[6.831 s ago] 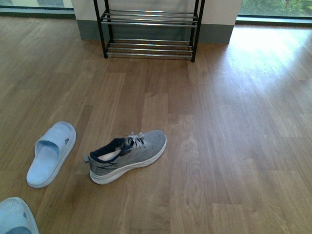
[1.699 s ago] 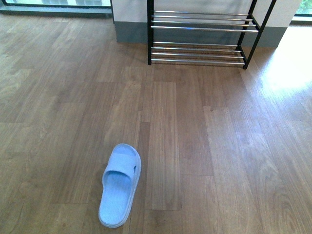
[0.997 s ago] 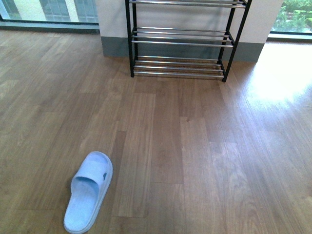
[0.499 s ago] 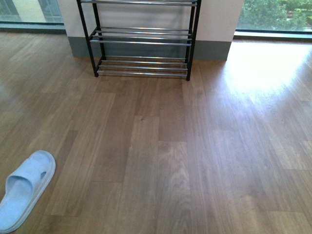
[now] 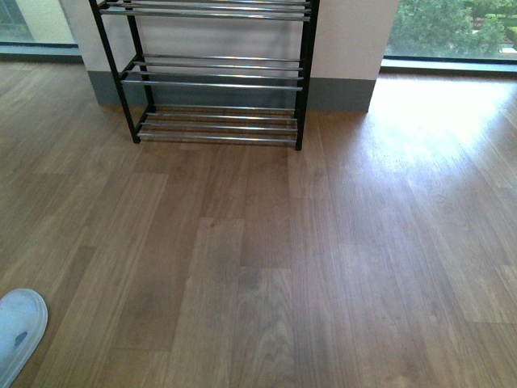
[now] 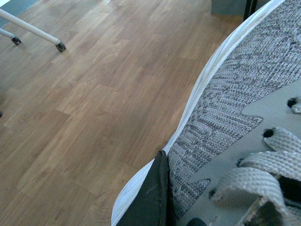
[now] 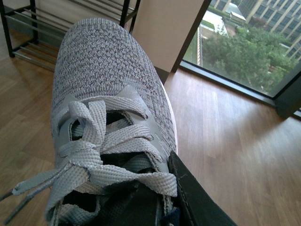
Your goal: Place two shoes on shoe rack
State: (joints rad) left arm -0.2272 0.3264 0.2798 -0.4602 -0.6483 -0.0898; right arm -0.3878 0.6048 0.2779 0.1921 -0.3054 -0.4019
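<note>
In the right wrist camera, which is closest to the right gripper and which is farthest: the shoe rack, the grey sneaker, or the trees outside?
1. Grey sneaker: held by the right gripper itself.
2. Shoe rack: on the floor past the sneaker's toe.
3. Trees: outside, beyond the window.

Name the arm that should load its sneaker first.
Left, probably: the shoe rack stands left of centre in the front view. Left gripper holds the left-held sneaker, right gripper the right-held sneaker, so both are loaded.
</note>
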